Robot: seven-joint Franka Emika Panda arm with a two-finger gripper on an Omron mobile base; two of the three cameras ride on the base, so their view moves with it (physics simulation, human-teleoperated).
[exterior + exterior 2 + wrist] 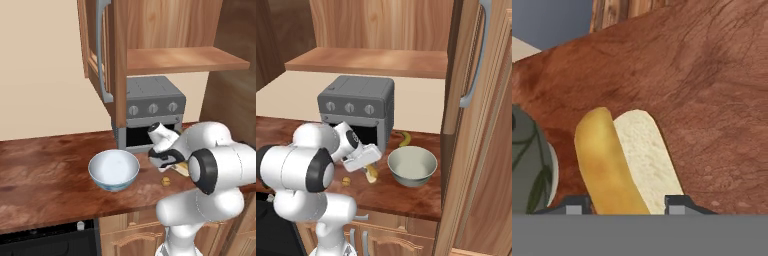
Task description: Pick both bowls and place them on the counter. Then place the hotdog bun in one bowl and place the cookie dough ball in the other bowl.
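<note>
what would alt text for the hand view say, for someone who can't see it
A split hotdog bun, golden crust on one side and pale cut face on the other, lies on the reddish-brown counter with the pincer astride its near end, one dark fingertip on each side. The dark grey-green bowl sits at the left edge.

Tan-yellow bun (619,160), white/blue bowl (114,170), red-brown ctr (45,170).

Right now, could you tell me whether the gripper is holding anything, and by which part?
The gripper straddles the hotdog bun at its near end, lying on the counter; a firm hold cannot be told.
</note>
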